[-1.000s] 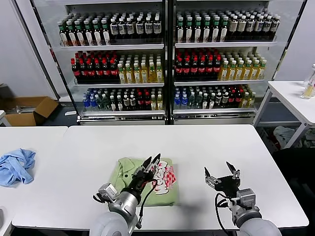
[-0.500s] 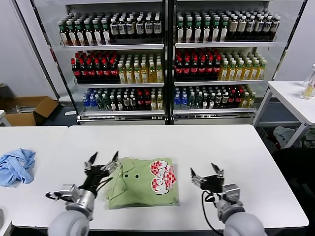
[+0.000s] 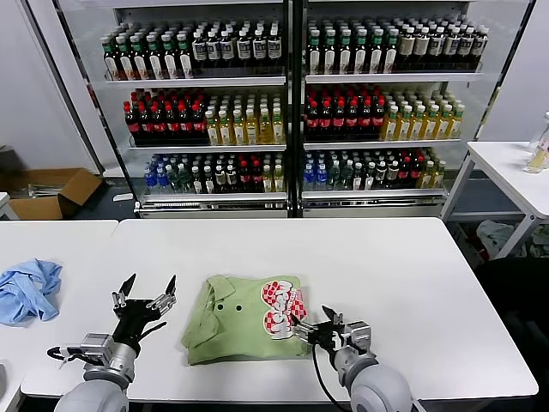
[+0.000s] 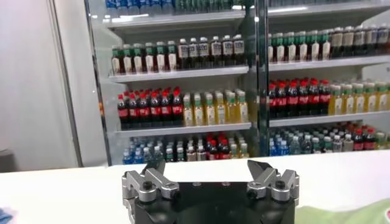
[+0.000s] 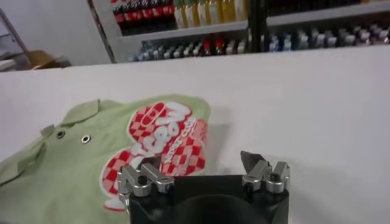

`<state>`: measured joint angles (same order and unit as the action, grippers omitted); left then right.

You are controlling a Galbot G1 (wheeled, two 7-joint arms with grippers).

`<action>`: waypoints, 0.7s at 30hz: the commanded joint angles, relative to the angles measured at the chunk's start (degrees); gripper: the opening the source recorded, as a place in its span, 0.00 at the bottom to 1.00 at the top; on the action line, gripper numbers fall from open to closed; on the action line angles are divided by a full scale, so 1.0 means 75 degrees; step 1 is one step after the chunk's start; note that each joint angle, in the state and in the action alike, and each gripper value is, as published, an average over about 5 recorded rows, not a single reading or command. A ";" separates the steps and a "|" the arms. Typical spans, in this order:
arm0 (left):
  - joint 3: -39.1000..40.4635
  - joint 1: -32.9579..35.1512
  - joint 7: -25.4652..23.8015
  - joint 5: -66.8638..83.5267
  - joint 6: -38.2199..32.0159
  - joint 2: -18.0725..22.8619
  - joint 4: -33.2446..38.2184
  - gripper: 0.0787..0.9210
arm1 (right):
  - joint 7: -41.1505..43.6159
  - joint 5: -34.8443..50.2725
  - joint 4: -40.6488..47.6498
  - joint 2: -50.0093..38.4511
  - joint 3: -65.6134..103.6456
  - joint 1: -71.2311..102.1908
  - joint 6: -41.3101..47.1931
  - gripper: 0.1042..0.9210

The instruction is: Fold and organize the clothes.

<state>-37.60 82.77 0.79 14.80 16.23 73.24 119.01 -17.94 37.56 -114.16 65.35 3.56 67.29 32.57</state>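
The polo shirt point(image 3: 244, 318) lies on the table point(image 3: 377, 257), near its front edge; left gripper point(image 3: 144, 296) left of it, right gripper point(image 3: 319, 327) at its right edge.

Both arms ended in rounded, light grey wrist housings with black cables looping beside them. The left gripper point(image 3: 146, 293) had a dark body, silver metal knuckles and slim black fingers point(image 3: 127, 286) tapering to points. The right gripper point(image 3: 312, 325) matched it, with a black cable curling under its wrist. From the left wrist camera, the left gripper point(image 4: 211, 173) showed a black block base and silver knuckles with round screws. The right gripper point(image 5: 203, 164) looked alike, with dark pointed fingers point(image 5: 249, 160).
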 commanded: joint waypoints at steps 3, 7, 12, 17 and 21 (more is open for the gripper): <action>-0.0296 0.0170 -0.0119 -0.0409 -0.0056 -0.0013 -0.0038 0.88 | -0.0045 0.0630 0.0802 0.0220 -0.0493 -0.0528 0.0071 0.86; -0.0296 0.0188 -0.0117 -0.0407 -0.0068 -0.0001 -0.0078 0.88 | -0.0025 0.0670 0.0784 0.0231 -0.0461 -0.0554 0.0069 0.76; -0.0236 0.0139 -0.0061 -0.0313 -0.0391 0.0054 -0.0200 0.88 | 0.0050 0.0652 0.0862 0.0279 -0.0434 -0.0585 0.0003 0.58; -0.0199 0.0093 -0.0088 -0.0248 -0.0738 0.0025 -0.0234 0.88 | 0.0128 0.0454 0.0641 0.0258 -0.0298 -0.0649 -0.0157 0.41; -0.0206 0.0074 -0.0125 -0.0294 -0.0750 -0.0039 -0.0276 0.88 | 0.0059 0.0211 0.0104 0.0142 0.0004 -0.0891 -0.0158 0.26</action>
<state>-38.82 83.35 0.01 12.92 13.07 73.29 117.54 -17.30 40.98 -109.40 66.85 1.55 62.80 32.03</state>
